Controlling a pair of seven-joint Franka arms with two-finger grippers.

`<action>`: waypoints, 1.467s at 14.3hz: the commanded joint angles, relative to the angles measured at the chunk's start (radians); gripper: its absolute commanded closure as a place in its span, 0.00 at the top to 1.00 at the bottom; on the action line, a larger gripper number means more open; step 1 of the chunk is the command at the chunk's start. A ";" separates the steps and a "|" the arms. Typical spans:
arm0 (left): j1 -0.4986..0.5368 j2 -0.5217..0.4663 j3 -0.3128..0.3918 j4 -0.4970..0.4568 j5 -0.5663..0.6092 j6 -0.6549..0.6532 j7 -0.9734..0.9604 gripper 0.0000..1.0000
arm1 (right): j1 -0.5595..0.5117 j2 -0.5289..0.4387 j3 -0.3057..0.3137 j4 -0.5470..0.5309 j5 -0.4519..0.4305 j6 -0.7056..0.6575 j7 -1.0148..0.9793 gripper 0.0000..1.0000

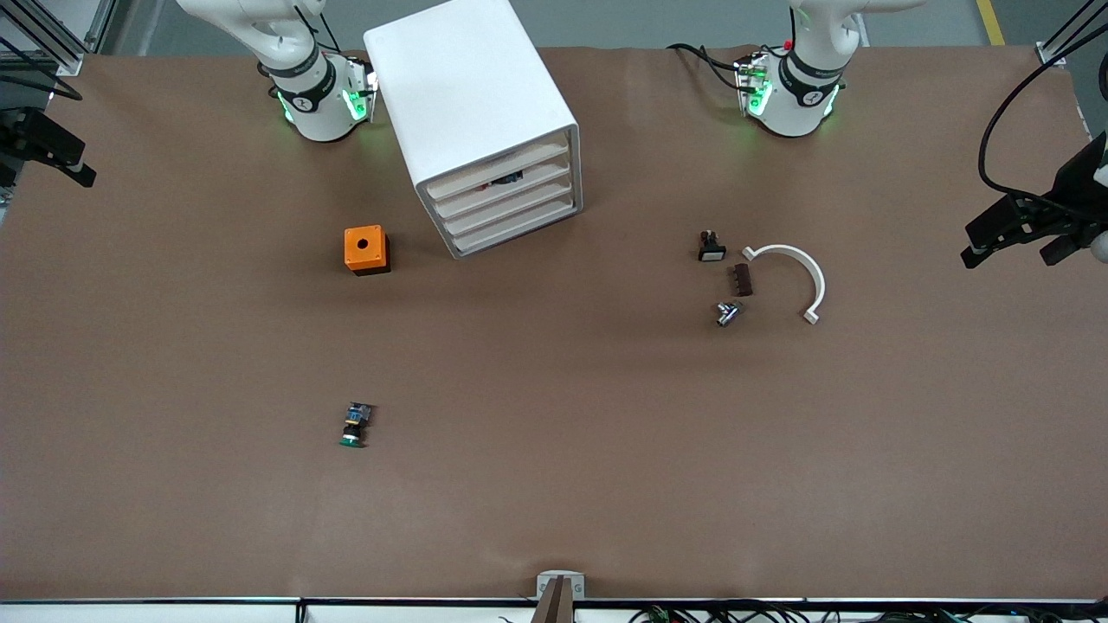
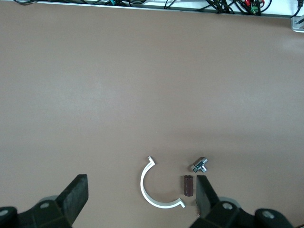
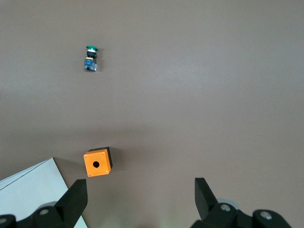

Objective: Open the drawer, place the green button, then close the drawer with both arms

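White box cabinet (image 1: 472, 104): standing on the brown table (image 1: 554, 484) between the two arm bases, four alike drawers facing the front camera at an angle. Lowest drawer (image 1: 518, 229): sitting flush, plain flat white front, shut.

Orange cube (image 1: 366, 249): round hole in its top face, resting beside the cabinet toward the right arm's end, apart from it.

Button (image 1: 355, 425): lying on its side on bare table, well nearer the front camera than the orange cube, green cap pointing toward that camera, black body, blue and yellow rear part; nothing is touching it.

Toward the left arm's end, a loose cluster is lying: small black switch (image 1: 711, 247) with white face, dark brown block (image 1: 743, 279), small metal fitting (image 1: 727, 312), white curved clip (image 1: 792, 277). None is lying between the button and the drawer.

Left gripper (image 2: 137, 197): hanging high over the cluster, fingers spread wide, holding nothing.

Right gripper (image 3: 140, 199): hanging over the table beside the orange cube, fingers spread wide, holding nothing.
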 commanded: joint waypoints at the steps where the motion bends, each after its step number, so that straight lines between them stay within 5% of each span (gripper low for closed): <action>1: 0.001 0.009 -0.005 0.018 0.014 -0.016 0.013 1.00 | -0.015 -0.017 0.009 -0.005 -0.010 -0.005 -0.002 1.00; 12: 0.045 0.087 0.003 0.019 -0.035 -0.020 0.007 1.00 | -0.017 -0.014 0.009 0.000 -0.005 -0.011 0.006 1.00; 21: -0.023 0.309 -0.083 0.019 -0.036 -0.117 -0.097 1.00 | -0.021 0.086 0.008 0.017 -0.013 0.000 -0.003 1.00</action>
